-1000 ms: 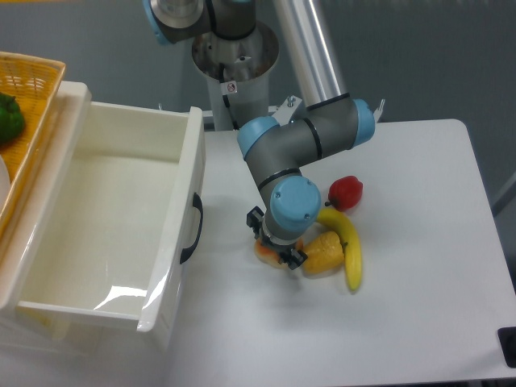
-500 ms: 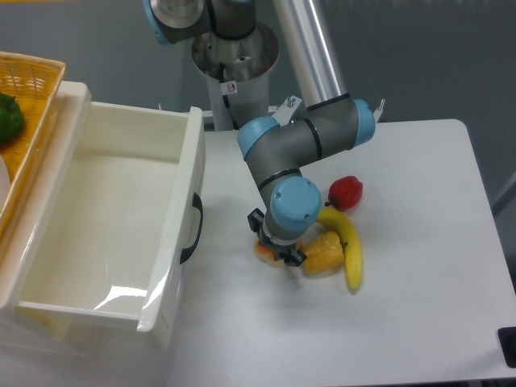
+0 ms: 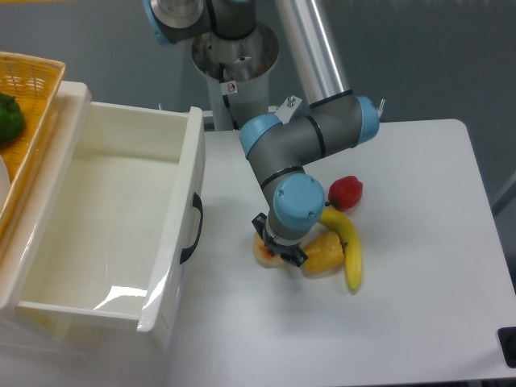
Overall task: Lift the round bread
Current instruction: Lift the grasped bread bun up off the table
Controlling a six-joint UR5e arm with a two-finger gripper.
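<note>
Right over the round bread (image 3: 264, 251), our gripper (image 3: 278, 248) sits low, wrist pointing straight down.

From the fixed camera, the fingers show on both sides of the wrist, but we cannot tell whether they are open or closed on anything. A good part of the bun shows at the wrist's lower left edge, resting on the white surface (image 3: 403, 306), just beside the yellow-orange chunk (image 3: 324, 251) and banana (image 3: 347, 242). We judge the risk is a finger catching that chunk, nudging the bun aside or pinching both together.
</note>
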